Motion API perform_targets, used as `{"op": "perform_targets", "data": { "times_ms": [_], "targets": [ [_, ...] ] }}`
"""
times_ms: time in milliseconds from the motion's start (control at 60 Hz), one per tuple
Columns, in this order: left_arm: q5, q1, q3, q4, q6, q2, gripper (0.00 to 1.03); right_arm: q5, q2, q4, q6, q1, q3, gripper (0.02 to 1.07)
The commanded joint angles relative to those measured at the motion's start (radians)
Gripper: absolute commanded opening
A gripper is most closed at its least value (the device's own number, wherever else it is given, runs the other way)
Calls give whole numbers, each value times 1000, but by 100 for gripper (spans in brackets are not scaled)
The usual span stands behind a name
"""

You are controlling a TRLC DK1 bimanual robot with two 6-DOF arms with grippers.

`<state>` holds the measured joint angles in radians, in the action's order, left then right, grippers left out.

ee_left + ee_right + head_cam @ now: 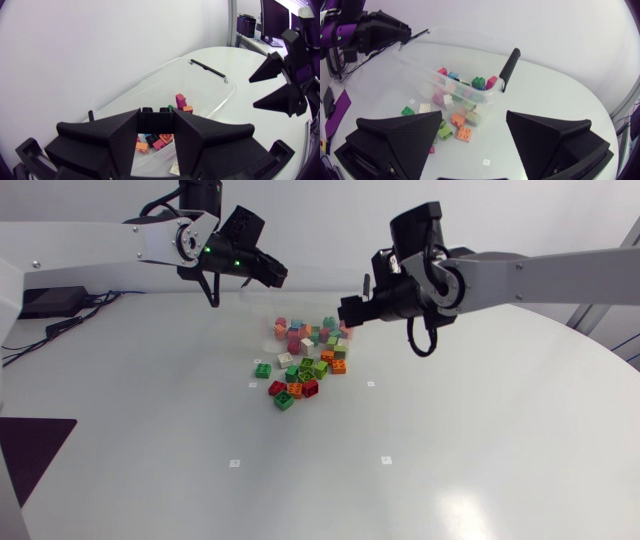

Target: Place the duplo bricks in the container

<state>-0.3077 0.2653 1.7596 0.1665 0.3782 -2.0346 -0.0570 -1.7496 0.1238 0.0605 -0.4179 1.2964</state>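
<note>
Loose bricks: the scattered coloured plastic duplo bricks (464, 133) lay on the round white bench (480, 440), strung along the long wall of the clear plastic container (420, 65) on its outer side; others already sat inside it.
Right jaws: my right gripper (474, 125) hung wide open and empty, with the loose bricks just ahead and below. I judged it the nearer arm.
Left jaws: my left gripper (156, 120) was closed on a black brick, above the container's inside.
Room: open bench lay beyond the pile, away from the container; its wall and black latch handle (509, 67) crowded the closest bricks.

A round white table (500, 440) fills the frame, with small square marks (234, 463) at lower centre and soft glare at lower right.
</note>
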Motion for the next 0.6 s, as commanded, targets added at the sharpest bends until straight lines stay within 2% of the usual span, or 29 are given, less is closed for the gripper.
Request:
{"op": "perform_targets", "data": {
  "times_ms": [0, 167, 283, 367, 517, 583],
  "targets": [
    [27, 20, 51, -22, -48, -49, 33, 2, 65, -36, 15, -7, -86, 98],
    [76, 26, 121, -32, -73, -104, 35, 23, 85, -47, 10, -33, -166, 98],
    [107, 22, 192, -22, -85, -159, 35, -37, 55, -79, 36, -81, -218, 98],
    [128, 20, 227, -16, -93, -194, 43, -138, 15, -119, 44, -125, -235, 98],
    [156, 20, 293, 4, -102, -243, 50, -126, -83, -173, 94, -116, -212, 102],
    [165, 18, 325, 19, -105, -268, 59, -126, -128, -187, 104, -114, -195, 102]
  ]
}}
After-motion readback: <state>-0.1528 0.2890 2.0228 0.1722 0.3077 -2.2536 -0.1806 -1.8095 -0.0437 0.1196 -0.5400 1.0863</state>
